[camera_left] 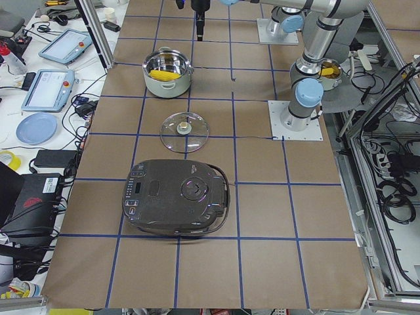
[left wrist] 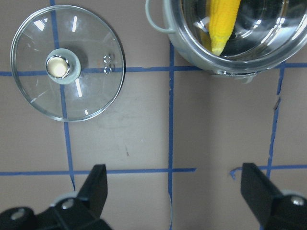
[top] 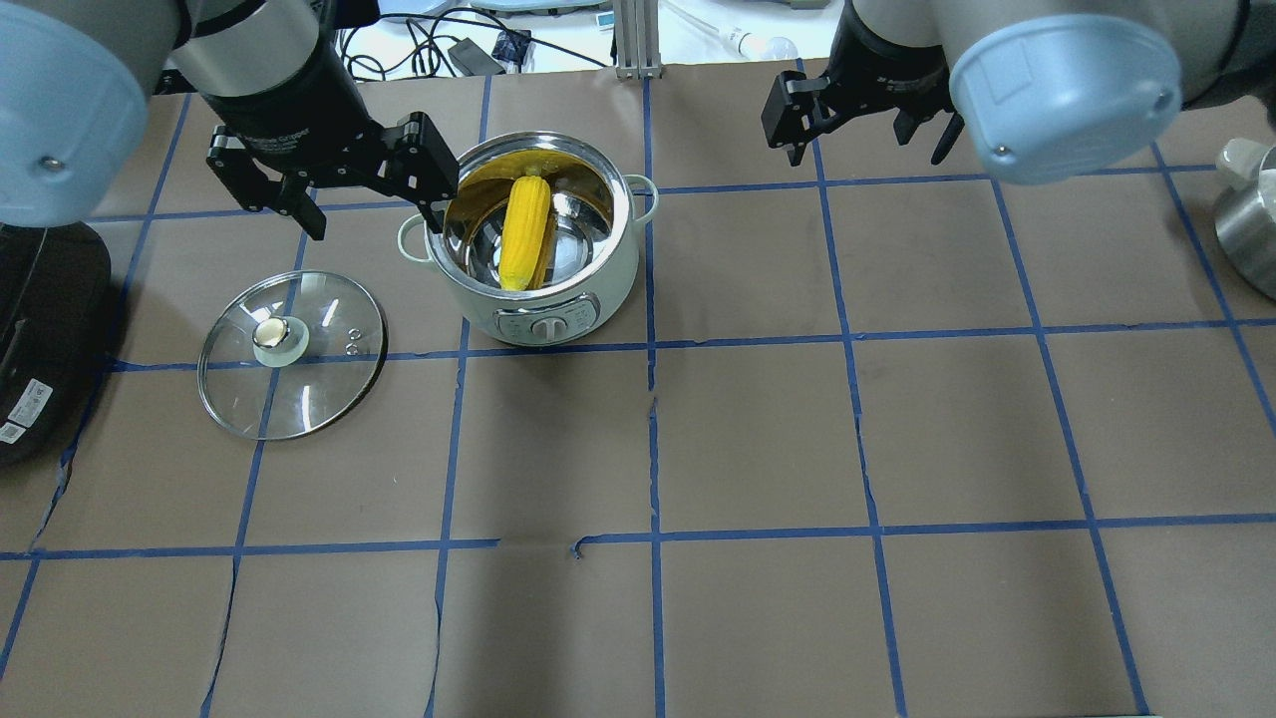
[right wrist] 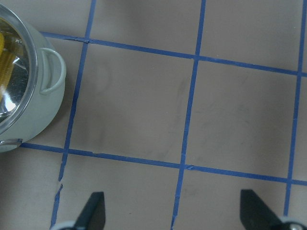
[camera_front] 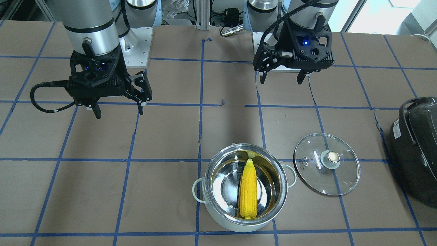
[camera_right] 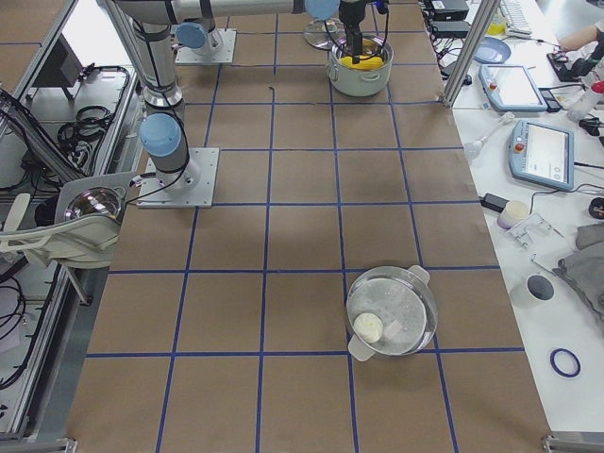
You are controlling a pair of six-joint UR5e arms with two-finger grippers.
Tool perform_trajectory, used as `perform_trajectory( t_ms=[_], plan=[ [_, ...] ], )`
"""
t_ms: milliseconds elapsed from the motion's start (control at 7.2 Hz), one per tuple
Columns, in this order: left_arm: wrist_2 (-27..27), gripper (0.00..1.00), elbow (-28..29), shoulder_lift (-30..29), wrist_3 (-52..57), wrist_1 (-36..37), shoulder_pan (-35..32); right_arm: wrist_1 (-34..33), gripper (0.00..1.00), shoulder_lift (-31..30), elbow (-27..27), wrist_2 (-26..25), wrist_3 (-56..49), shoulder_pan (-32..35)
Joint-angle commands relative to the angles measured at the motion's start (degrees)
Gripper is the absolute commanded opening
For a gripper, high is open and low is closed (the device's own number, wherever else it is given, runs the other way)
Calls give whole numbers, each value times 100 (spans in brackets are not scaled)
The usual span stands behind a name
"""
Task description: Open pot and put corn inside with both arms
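Inside the pot point(camera_front: 223, 225) you have the corn point(camera_front: 248, 189), lying flat on the steel floor. Its long axis runs toward and away from the robot, with the pointed tip on the robot's side. The lid point(camera_front: 326, 168) sits knob-up on the bench point(camera_front: 164, 136) just beside the pot, on the robot's left and not touching it.

The left fingers point(camera_front: 300, 77) and right fingers point(camera_front: 97, 112) are both spread wide, hold nothing, and hang above the bench on the robot's side of the pot. The left pair is clearly nearer to pot and lid; the right pair is well apart from both.

You can judge the task done: pot open, corn in. Should you want a further move at the pot or lid, the left arm is better placed for it.
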Motion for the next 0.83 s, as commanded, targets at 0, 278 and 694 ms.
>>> perform_trajectory(
  t_ms=[0,278,694],
  plan=[
    [9,100,-15,21,152,91,-46,-62,100,-148,60,30,-346,-375],
    [9,100,-23,-40,363,405,-20,383,100,-297,86,40,-339,-465],
    [9,100,-24,-58,364,399,15,762,100,-333,25,75,-260,-466]
  ],
)
